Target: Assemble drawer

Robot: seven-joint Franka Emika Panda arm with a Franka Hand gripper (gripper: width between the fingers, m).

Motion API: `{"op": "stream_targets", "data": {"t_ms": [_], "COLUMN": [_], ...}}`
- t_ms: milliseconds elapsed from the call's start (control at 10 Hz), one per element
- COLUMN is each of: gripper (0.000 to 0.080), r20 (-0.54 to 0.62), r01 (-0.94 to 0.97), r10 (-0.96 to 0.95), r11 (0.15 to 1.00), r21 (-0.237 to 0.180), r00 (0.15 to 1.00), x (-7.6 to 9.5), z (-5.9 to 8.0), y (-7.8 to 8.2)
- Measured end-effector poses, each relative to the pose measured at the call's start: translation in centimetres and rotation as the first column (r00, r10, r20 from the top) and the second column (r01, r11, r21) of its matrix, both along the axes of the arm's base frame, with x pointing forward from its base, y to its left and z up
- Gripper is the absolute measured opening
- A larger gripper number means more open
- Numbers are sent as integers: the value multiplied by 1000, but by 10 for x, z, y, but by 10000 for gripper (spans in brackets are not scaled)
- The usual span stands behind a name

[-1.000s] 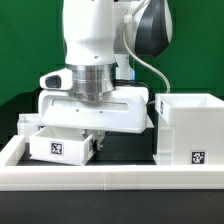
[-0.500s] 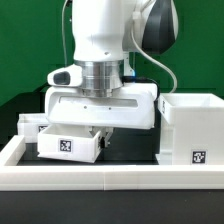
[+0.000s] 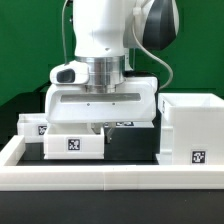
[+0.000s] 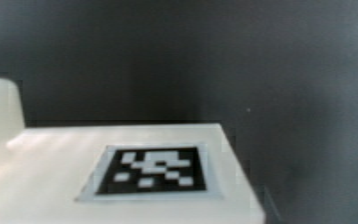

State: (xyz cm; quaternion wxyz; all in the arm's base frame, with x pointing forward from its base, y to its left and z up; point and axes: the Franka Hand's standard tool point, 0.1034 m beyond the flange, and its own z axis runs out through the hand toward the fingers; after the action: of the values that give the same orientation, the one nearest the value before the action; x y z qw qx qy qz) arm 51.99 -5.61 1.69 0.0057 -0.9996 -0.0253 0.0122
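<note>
A robotics lab: green backdrop [image 3: 20, 60], black tabletop [image 3: 130, 148] fenced by a white rail [image 3: 100, 178], printed square tags [image 3: 73, 146]

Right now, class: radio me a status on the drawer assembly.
End effector down at small box, jaws hidden. Housing stands apart, exterior view's right. Gap between looks open.
</note>
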Motion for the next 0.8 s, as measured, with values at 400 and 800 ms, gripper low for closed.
{"op": "stream_targets", "data": {"t_ms": [400,800], "gripper": [41,41], "r20": [1,-34], "r01": [-375,-542], "r10": [375,543], "r11": [927,839], "r21": [-5,37], "r00": [927,839], "x": [1,-1], "z": [4,3], "y": [4,8]}}
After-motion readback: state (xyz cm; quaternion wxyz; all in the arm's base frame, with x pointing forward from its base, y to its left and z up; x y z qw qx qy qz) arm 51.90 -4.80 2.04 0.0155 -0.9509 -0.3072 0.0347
